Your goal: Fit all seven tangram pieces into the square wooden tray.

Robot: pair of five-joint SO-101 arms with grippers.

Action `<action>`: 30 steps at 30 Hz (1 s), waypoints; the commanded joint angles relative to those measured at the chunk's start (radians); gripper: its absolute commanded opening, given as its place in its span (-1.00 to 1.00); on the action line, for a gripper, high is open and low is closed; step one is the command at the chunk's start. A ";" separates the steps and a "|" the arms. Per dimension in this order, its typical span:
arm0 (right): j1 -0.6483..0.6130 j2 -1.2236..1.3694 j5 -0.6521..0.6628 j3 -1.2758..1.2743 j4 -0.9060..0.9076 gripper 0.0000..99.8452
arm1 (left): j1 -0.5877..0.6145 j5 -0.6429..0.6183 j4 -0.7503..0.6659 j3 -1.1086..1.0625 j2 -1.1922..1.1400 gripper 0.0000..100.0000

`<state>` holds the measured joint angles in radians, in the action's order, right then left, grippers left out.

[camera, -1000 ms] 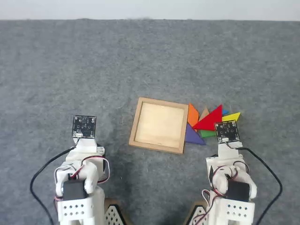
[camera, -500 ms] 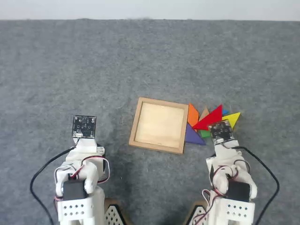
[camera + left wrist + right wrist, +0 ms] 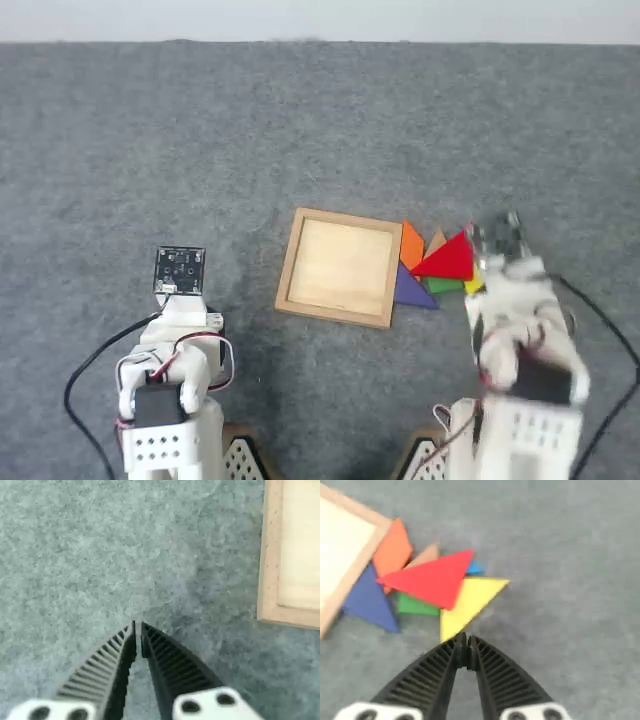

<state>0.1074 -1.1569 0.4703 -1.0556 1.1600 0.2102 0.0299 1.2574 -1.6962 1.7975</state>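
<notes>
The square wooden tray [image 3: 350, 218] lies mid-table with nothing in it. Against its right side sits a heap of tangram pieces: an orange piece [image 3: 410, 243], a tan one [image 3: 436, 241], a red triangle [image 3: 447, 258], a blue-purple triangle [image 3: 410, 288] and a green piece [image 3: 443, 285]. My right arm [image 3: 510, 290] stands over the heap's right end. In the right wrist view my right gripper [image 3: 466, 637] is shut and holds nothing, its tips at a corner of the yellow triangle [image 3: 467, 602], which lies partly under the red triangle [image 3: 430, 577]. My left gripper [image 3: 137, 625] is shut over bare carpet, left of the tray [image 3: 270, 555].
Grey carpet covers the whole table. A small blue piece [image 3: 474, 568] peeks out behind the red triangle. The left arm [image 3: 180, 300] stays at the front left. Open carpet lies beyond the tray and to the right of the heap.
My right arm has swung forward and to the right, and now covers the yellow piece's end of the heap. The left arm and the pieces have not moved.
</notes>
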 commanded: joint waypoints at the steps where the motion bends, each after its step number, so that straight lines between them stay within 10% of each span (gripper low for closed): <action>1: -0.076 0.403 -0.153 0.233 -0.065 -0.94 | 0.002 -0.017 0.003 0.013 0.018 -0.96; 12: -0.228 1.112 -0.502 0.664 -0.074 -0.48 | 0.002 -0.017 0.003 0.013 0.018 -0.96; 21: -0.211 1.290 -0.905 0.753 -0.074 -0.29 | 0.002 -0.017 0.003 0.013 0.018 -0.96; 30: -0.202 1.412 -1.011 0.821 -0.039 -0.15 | 0.002 -0.017 0.003 0.013 0.018 -0.96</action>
<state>-0.1089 0.2547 -0.5071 -0.2900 1.0986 0.2102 0.0299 1.2574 -1.6962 1.7975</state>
